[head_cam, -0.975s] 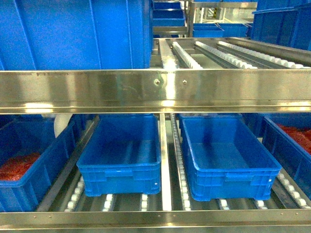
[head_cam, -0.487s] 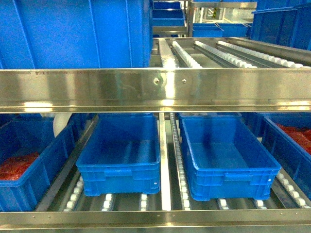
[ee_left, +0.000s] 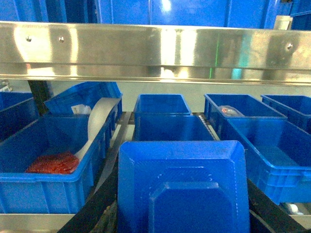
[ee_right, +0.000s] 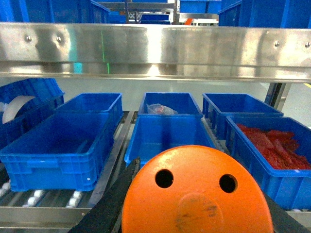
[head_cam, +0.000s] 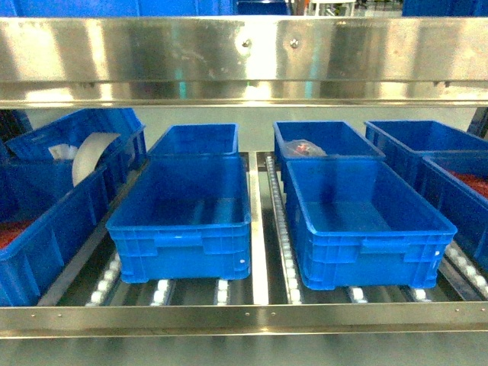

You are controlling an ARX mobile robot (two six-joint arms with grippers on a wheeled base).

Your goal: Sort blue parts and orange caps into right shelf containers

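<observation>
Orange cap [ee_right: 197,191], gripped by the right arm at six o'clock in its wrist view, should drop squarely into one empty front bin [head_cam: 367,221], and the left arm's gripped blue part [ee_left: 182,187] into the other [head_cam: 183,221].

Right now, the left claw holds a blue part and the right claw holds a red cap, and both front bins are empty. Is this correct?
Not quite: the cap in the right claw is orange, not red, as the right wrist view shows. The left claw does hold a blue part, and both front bins are empty.
</observation>
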